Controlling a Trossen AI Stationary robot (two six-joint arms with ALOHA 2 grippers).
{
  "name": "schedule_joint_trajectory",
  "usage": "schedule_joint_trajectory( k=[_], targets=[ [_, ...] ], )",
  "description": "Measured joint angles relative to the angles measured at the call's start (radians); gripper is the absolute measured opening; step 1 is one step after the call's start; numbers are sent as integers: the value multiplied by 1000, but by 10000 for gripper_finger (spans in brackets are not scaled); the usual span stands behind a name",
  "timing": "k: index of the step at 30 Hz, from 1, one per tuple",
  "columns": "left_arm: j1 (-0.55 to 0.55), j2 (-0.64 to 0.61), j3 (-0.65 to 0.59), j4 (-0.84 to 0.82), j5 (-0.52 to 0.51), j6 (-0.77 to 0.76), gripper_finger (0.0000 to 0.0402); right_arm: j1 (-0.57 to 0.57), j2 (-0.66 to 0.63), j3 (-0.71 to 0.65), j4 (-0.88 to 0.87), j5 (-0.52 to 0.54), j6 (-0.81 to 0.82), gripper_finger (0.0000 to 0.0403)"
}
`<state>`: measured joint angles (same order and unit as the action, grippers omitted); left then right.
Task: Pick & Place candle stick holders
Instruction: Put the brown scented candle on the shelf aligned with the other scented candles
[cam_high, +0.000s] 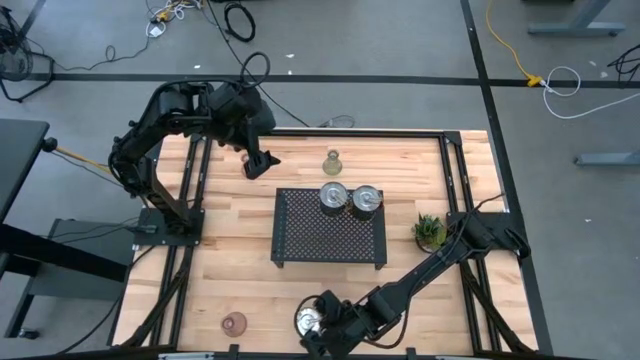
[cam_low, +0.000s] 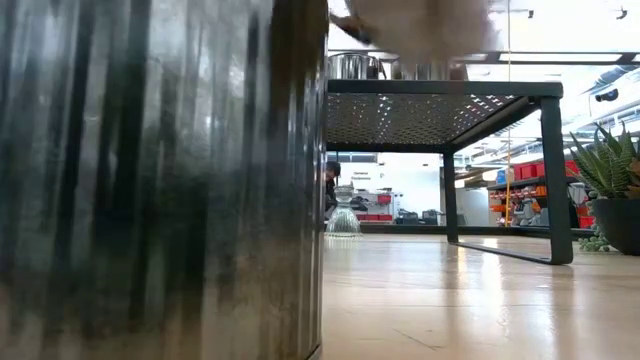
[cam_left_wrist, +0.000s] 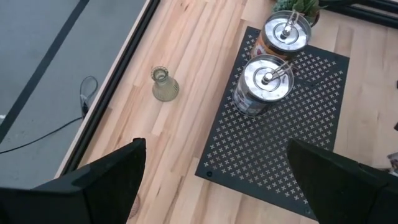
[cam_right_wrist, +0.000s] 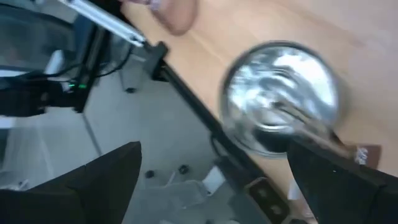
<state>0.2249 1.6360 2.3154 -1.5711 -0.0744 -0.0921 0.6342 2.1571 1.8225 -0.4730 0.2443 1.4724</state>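
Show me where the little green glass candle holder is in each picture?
High view: the olive-green glass holder stands on the wood just beyond the black tray, at its far edge.
Low view: small and far off, seen under the tray, left of middle.
Left wrist view: on the wood beside the tray, upper left of middle.
Right wrist view: not in it.
Shared landmark: the black tray.

The left arm folds back over the table's far left corner, its wrist bent down; the left gripper (cam_high: 262, 166) hangs there with fingers (cam_left_wrist: 106, 180) spread wide. The right arm stretches low from the right side toward the near edge, the right gripper (cam_high: 318, 335) equally wide open, holding nothing.
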Motion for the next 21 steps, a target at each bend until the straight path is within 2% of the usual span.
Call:
schedule_joint_trajectory(
  k=[6,14,21],
  targets=[
    [0,0,0,0,-11,2,390,0,0,0,97,6,-75,400],
    [1,0,0,0,-11,2,390,-5,0,0,88,-27,9,400],
    [1,0,0,0,-11,0,390,-5,-1,0,-81,-57,121,400]
  ],
)
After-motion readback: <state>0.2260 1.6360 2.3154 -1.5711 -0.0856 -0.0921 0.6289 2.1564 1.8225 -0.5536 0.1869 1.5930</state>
